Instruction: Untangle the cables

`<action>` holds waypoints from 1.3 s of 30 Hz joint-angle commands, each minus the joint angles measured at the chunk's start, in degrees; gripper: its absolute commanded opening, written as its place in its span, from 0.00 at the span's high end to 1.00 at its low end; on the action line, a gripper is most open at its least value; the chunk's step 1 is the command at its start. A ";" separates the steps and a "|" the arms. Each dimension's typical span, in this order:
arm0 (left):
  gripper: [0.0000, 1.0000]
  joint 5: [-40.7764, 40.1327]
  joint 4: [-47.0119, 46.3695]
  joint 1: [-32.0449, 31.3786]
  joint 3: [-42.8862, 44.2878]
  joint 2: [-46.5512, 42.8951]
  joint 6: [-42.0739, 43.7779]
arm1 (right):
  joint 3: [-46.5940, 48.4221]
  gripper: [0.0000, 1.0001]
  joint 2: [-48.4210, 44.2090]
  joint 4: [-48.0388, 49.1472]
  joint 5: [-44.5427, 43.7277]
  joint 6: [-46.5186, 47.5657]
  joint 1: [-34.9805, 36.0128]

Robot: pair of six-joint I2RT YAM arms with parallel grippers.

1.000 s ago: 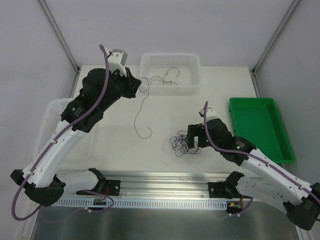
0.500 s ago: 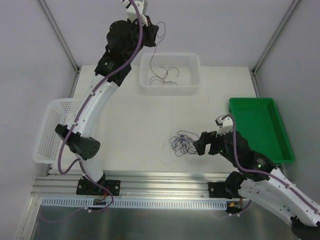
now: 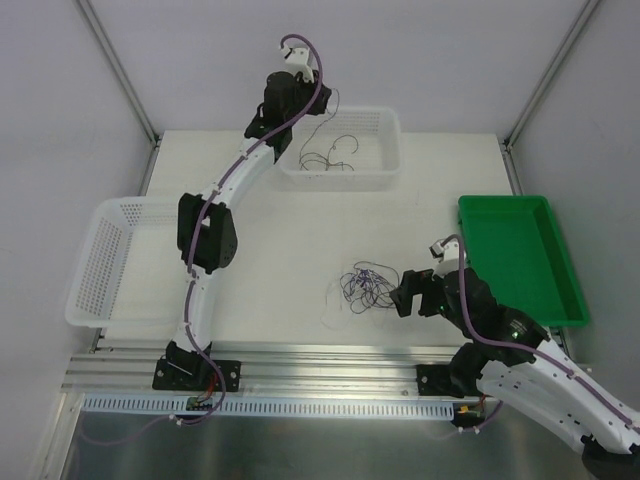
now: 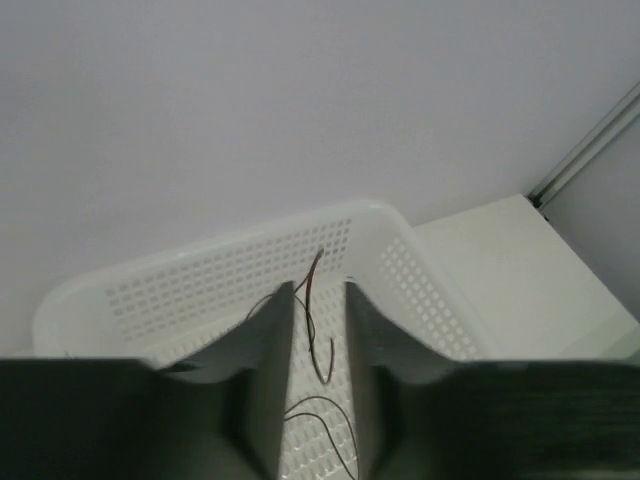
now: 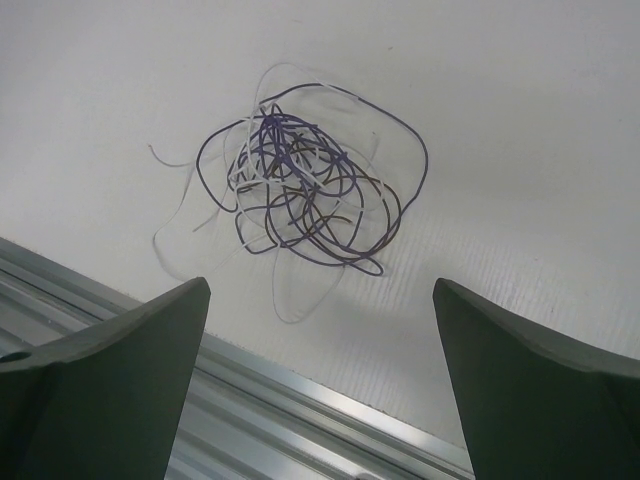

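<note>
The cables are very thin, floppy wires, and most sit in one small tangle on the table, near its front edge and right of the middle, just beyond the aluminium rail. The right wrist view shows what the overhead camera blurs. Purple loops wrap a denser knot at the upper left, brownish-dark loops overlap them at the lower right, and pale white strands trail out toward the left and the rail. The right gripper hovers above this heap with its jaws spread wide and nothing between them. From above it is just to the right of the tangle, apart from it. More loose dark wires curl on the floor of the white basket at the table's far edge. Only the overhead view shows the left arm stretched right across to that basket, a second white basket at the left edge and a green tray at the right edge. Only the left wrist view shows the left gripper closely. Its jaws are a narrow gap apart above the far basket, and a single dark reddish wire hangs down through the gap. Whether the wire touches either finger cannot be told.
</note>
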State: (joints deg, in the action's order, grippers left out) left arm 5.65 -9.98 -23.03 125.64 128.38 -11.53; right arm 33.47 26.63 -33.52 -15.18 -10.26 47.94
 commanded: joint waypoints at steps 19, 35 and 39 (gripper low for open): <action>0.01 12.54 6.63 -4.91 -57.12 -42.91 -15.10 | 4.49 0.02 11.24 -0.94 1.38 -3.36 0.40; 0.04 -0.19 8.40 -25.40 -84.86 -57.45 -21.95 | 4.50 0.24 30.30 16.10 11.22 8.23 -7.07; 0.05 -2.31 8.39 -27.77 -85.04 -56.40 -21.96 | 4.32 0.23 33.65 20.59 17.09 9.73 -8.65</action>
State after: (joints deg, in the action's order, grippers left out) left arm 6.48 0.16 -49.34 40.53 72.64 -32.23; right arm 36.34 58.50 -20.03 -4.91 -3.62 40.40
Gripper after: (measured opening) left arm 0.956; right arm 0.765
